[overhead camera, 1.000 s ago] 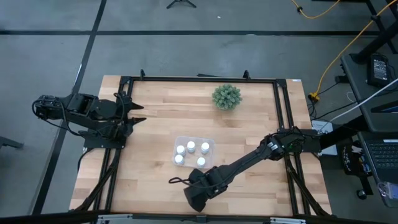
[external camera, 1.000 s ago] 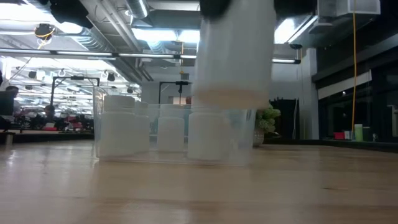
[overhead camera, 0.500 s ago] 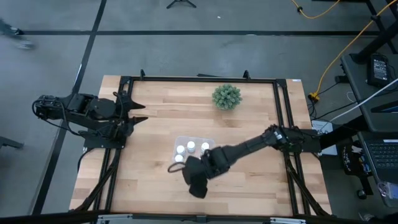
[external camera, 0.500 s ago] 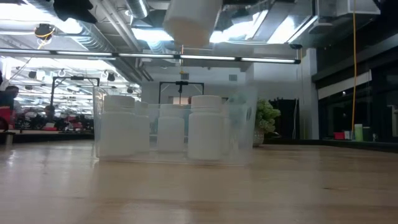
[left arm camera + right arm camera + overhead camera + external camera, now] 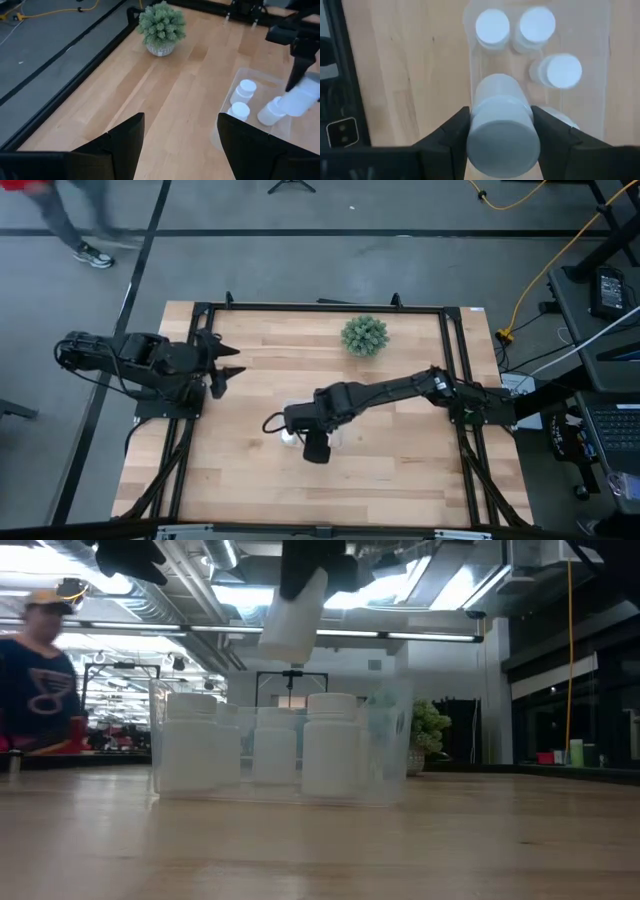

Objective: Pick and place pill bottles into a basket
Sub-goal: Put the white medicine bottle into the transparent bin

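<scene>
While right gripper point(image 5: 501, 131) grips a bottle point(image 5: 501, 125) above basket point(image 5: 540, 75); plant point(image 5: 364, 335) well apart

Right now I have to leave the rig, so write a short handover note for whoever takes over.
Right gripper: shut on a pill bottle, held tilted above the basket, not yet released.
Left gripper: open, waiting at the table's left edge.
Done: at least four bottles stand in the basket. None shows loose on the table.
Left: lower and release the held bottle.

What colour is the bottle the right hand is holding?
White, cap included. The held bottle shows best in the right wrist view, gripped in the right hand above the clear basket.
</scene>
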### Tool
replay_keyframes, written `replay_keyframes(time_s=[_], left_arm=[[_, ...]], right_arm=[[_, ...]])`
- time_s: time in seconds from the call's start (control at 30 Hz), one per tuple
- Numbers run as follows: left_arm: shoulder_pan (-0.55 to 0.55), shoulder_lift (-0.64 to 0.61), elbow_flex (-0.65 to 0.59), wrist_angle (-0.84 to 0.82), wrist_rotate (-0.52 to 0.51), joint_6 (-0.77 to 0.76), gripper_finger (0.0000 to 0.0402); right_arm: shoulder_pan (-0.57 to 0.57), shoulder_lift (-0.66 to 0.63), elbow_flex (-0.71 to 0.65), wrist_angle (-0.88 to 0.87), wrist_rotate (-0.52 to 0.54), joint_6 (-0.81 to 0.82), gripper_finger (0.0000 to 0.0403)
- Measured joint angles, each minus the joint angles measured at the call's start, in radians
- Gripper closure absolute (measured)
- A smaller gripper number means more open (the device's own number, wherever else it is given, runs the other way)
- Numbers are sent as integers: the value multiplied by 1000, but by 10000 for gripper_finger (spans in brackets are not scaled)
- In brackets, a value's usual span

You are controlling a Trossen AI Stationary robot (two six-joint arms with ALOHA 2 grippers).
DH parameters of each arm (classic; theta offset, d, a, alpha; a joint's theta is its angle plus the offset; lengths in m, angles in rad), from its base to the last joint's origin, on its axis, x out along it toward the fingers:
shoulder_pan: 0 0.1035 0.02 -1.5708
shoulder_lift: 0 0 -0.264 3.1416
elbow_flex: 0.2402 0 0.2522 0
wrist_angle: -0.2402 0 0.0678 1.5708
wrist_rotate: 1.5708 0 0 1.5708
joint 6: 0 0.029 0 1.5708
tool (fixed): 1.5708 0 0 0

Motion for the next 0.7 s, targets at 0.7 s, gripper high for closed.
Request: replay_keyframes(time_s=[0.7], left_arm=[[0, 62, -1, 1, -7, -51, 158]], right_arm=[[-7, 17, 0, 17, 1, -107, 235]])
